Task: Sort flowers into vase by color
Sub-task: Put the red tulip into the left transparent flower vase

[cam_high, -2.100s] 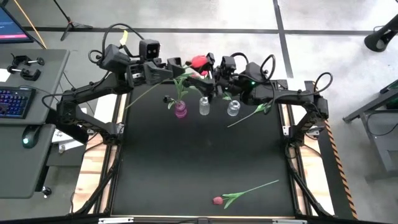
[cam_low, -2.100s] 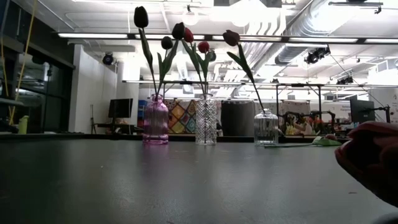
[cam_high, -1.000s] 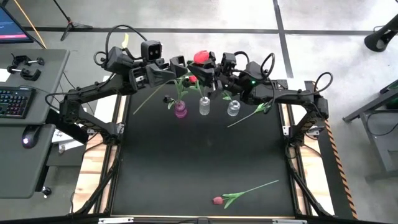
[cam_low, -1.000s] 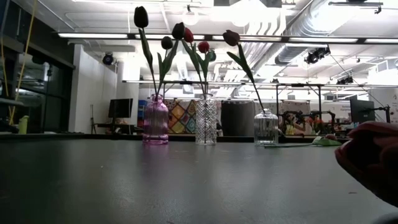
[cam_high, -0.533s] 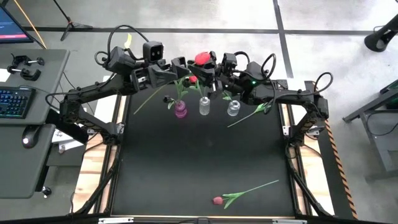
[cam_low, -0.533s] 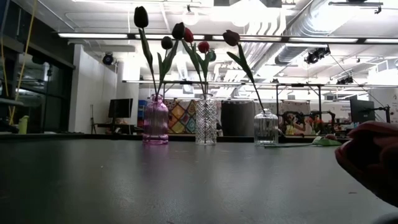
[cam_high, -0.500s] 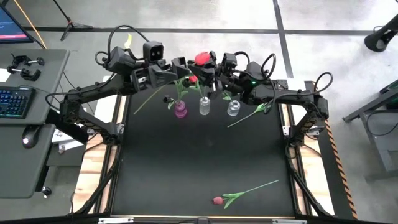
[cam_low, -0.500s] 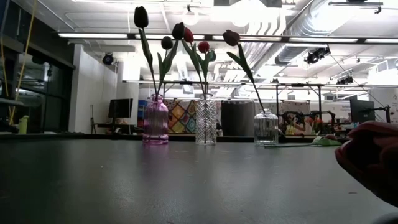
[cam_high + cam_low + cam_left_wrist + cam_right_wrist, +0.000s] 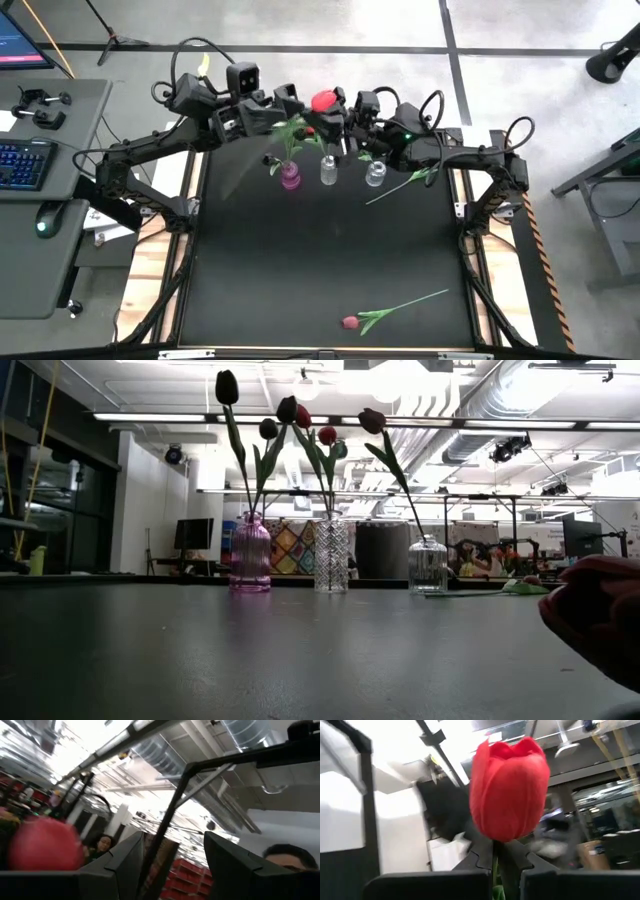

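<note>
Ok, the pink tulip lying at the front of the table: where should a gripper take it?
Grip the pink tulip on its thin green stem, past the leaves, coming straight down from above. It lies flat on the table, head left and stem angling right, so set the fingers across the stem.

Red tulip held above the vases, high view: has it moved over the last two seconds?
Barely. The red tulip, pinched in the right claw, stays just behind the middle clear vase; any shift is a slight wobble with no clear direction.
</note>
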Robot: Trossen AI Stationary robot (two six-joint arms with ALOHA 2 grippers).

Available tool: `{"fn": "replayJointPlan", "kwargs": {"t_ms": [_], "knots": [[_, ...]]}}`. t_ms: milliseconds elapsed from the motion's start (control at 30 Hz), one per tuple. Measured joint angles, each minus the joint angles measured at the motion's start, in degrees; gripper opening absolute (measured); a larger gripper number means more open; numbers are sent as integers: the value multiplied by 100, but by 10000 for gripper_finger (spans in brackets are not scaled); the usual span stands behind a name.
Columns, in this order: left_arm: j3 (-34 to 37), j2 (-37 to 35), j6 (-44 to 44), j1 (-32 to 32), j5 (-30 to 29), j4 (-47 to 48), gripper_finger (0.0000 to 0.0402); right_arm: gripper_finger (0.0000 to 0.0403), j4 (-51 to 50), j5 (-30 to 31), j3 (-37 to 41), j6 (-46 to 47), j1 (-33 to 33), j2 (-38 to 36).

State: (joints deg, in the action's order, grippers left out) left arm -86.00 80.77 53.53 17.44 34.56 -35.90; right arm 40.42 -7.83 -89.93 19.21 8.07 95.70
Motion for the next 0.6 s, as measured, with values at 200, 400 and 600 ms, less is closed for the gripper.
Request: {"fn": "replayJointPlan", "kwargs": {"t_ms": [200,400,600], "knots": [[0,-4,119,196,-47,-45,196,1,-386,-249,0,-29,-171,0],[2,-41,382,292,217,-595,196,0,-962,-247,0,-390,-186,-78],[2,-586,296,518,1508,-654,191,0,-2547,26,-2,-1437,-54,-850]]}}
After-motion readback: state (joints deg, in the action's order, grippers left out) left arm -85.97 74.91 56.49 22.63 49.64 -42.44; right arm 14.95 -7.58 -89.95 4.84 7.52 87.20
